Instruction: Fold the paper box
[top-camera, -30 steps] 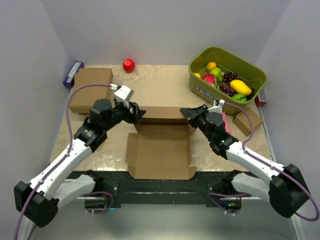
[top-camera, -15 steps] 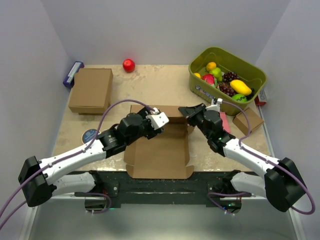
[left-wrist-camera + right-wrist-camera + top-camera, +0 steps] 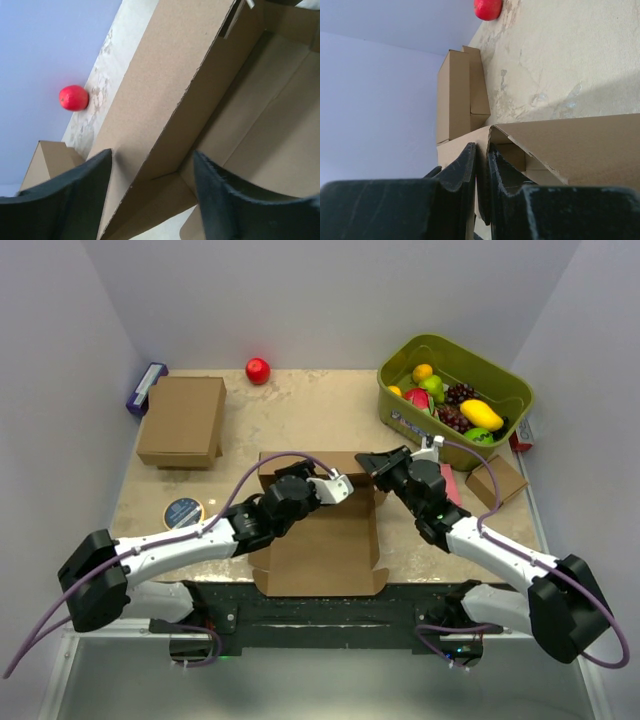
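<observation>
The paper box [image 3: 325, 550] sits half-formed on the counter [image 3: 300, 410], low in the middle of the overhead frame, with its rear wall [image 3: 285, 468] stood up. The right jaws are pressed together, pinching cardboard at that wall's right end. The left jaws are spread astride the wall. Raising the wall looks like the step in hand. Next, the left jaws would need to close and fold it inward. The pinched piece is possibly a corner tab, but the wrist view is too tight to tell.

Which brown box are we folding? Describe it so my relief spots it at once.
On the table, at its near middle, lies the paper box, open and shallow, its rear wall raised. Unlike the closed brown box at the rear left and the small cardboard cube at the right, it shows its inside.
</observation>
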You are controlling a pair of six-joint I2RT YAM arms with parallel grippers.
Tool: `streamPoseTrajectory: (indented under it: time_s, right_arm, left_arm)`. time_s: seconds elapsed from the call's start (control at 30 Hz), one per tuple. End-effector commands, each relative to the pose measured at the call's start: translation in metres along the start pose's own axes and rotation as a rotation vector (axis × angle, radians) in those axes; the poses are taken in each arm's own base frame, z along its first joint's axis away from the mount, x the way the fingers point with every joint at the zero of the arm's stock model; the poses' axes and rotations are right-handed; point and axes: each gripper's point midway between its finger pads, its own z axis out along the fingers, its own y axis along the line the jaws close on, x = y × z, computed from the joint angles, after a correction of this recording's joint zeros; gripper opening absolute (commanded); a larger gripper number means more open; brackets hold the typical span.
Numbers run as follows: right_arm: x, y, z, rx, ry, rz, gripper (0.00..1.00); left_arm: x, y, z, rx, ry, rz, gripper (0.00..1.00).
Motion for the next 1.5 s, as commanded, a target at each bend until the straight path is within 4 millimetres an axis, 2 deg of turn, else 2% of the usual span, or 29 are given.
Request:
streamPoseTrajectory:
  time_s: [0.0, 0.07, 0.13, 0.23, 0.27, 0.37, 0.4, 0.47, 0.5, 0.57, 0.6, 0.7, 0.73, 0.83, 0.87, 0.9, 0.93, 0.97, 1.0, 1.03, 1.07, 1.1, 1.17, 1.3, 1.4, 1.47]
  right_arm:
    - [-0.006, 0.003, -0.003, -0.01, -0.014, -0.028, 0.11]
    - [-0.008, 0.002, -0.006, -0.005, -0.024, -0.031, 0.16]
    - [-0.009, -0.002, -0.009, 0.004, -0.027, -0.037, 0.2]
    - [-0.013, -0.004, -0.016, 0.018, -0.04, -0.055, 0.35]
    - [-0.016, 0.0, -0.021, 0.007, -0.051, -0.07, 0.45]
    - [-0.02, -0.009, -0.032, 0.063, -0.056, -0.128, 0.64]
    - [-0.026, 0.001, -0.039, 0.044, -0.071, -0.139, 0.73]
    - [-0.032, -0.003, -0.048, 0.076, -0.085, -0.206, 0.8]
    - [-0.041, 0.01, -0.056, 0.056, -0.107, -0.242, 0.82]
    - [-0.04, 0.004, -0.066, 0.1, -0.071, -0.353, 0.82]
    - [-0.044, 0.015, -0.073, 0.078, -0.074, -0.38, 0.78]
    - [-0.041, 0.008, -0.086, 0.102, -0.043, -0.472, 0.73]
    - [-0.042, 0.011, -0.094, 0.088, -0.049, -0.489, 0.69]
    - [-0.028, 0.009, -0.104, 0.064, -0.006, -0.549, 0.62]
    - [-0.018, 0.01, -0.108, 0.055, 0.018, -0.572, 0.6]
    - [-0.013, 0.012, -0.108, 0.059, 0.024, -0.586, 0.58]
    - [0.005, 0.013, -0.109, 0.054, 0.073, -0.617, 0.56]
    - [0.013, 0.008, -0.109, 0.083, 0.098, -0.644, 0.55]
    - [0.01, 0.011, -0.108, 0.111, 0.066, -0.662, 0.54]
    - [0.016, 0.009, -0.107, 0.129, 0.076, -0.678, 0.52]
    - [0.034, -0.003, -0.102, 0.174, 0.122, -0.729, 0.51]
    - [0.034, -0.002, -0.099, 0.195, 0.104, -0.742, 0.51]
    - [0.048, -0.018, -0.088, 0.261, 0.126, -0.761, 0.51]
    - [0.06, -0.039, -0.069, 0.318, 0.108, -0.742, 0.55]
    - [0.054, -0.047, -0.056, 0.356, 0.065, -0.751, 0.57]
    - [0.04, -0.057, -0.046, 0.389, 0.038, -0.736, 0.57]
  left_arm:
    - [-0.001, 0.015, 0.008, -0.1, 0.034, 0.02, 0.6]
    - [0.001, 0.015, 0.01, -0.103, 0.043, 0.023, 0.5]
    - [0.003, 0.014, 0.011, -0.113, 0.056, 0.025, 0.44]
    - [0.006, 0.014, 0.014, -0.125, 0.072, 0.027, 0.35]
    - [0.007, 0.014, 0.014, -0.125, 0.077, 0.027, 0.31]
    - [0.008, 0.013, 0.015, -0.127, 0.088, 0.022, 0.23]
    - [0.007, 0.013, 0.016, -0.125, 0.089, 0.014, 0.21]
    - [0.007, 0.013, 0.015, -0.12, 0.093, 0.009, 0.17]
    - [0.006, 0.012, 0.015, -0.116, 0.089, 0.005, 0.16]
    - [0.008, 0.01, 0.015, -0.107, 0.099, 0.003, 0.13]
    - [0.009, 0.009, 0.016, -0.103, 0.103, -0.002, 0.12]
    - [0.014, 0.004, 0.017, -0.084, 0.131, -0.004, 0.07]
    - [0.014, 0.003, 0.018, -0.079, 0.138, -0.004, 0.06]
    - [0.017, 0.001, 0.019, -0.067, 0.155, -0.013, 0.0]
    - [0.024, -0.004, 0.018, -0.046, 0.182, 0.001, 0.0]
    - [0.022, -0.003, 0.018, -0.041, 0.179, -0.013, 0.0]
    - [0.022, -0.004, 0.019, -0.035, 0.178, -0.02, 0.0]
    - [0.024, -0.003, 0.018, -0.033, 0.186, -0.024, 0.0]
    - [0.023, -0.002, 0.019, -0.029, 0.184, -0.034, 0.0]
    - [0.023, -0.001, 0.018, -0.031, 0.184, -0.039, 0.0]
    - [0.024, 0.001, 0.018, -0.034, 0.187, -0.044, 0.0]
    - [0.025, 0.002, 0.017, -0.036, 0.186, -0.05, 0.0]
    - [0.024, 0.005, 0.015, -0.041, 0.181, -0.061, 0.0]
    - [0.024, 0.006, 0.012, -0.04, 0.173, -0.073, 0.0]
    - [0.024, 0.006, 0.012, -0.04, 0.173, -0.073, 0.0]
    - [0.024, 0.007, 0.011, -0.043, 0.172, -0.076, 0.0]
